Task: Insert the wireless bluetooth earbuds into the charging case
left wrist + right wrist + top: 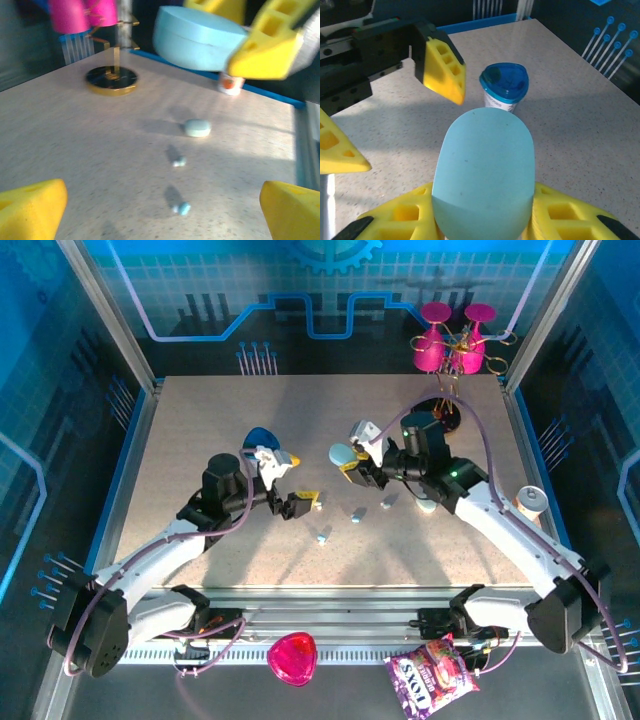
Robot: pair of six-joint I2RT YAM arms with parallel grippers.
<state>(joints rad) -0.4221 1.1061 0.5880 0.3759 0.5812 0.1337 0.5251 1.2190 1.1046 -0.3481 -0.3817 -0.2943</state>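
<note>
My right gripper is shut on a pale-blue oval charging case, holding it above the table; in the right wrist view the closed case sits between the yellow fingers. My left gripper is open and empty, high over the table just left of the case, its yellow fingers wide apart. Four tiny pale-blue earbuds lie on the table: one, a second, a third, a fourth. A second small pale case lies beyond them, beside the right arm.
A blue-lidded white cup stands behind the left gripper. A gold stand with pink glasses is at the back right. An orange can sits by the right edge. A pink dish and snack bag lie off the near edge.
</note>
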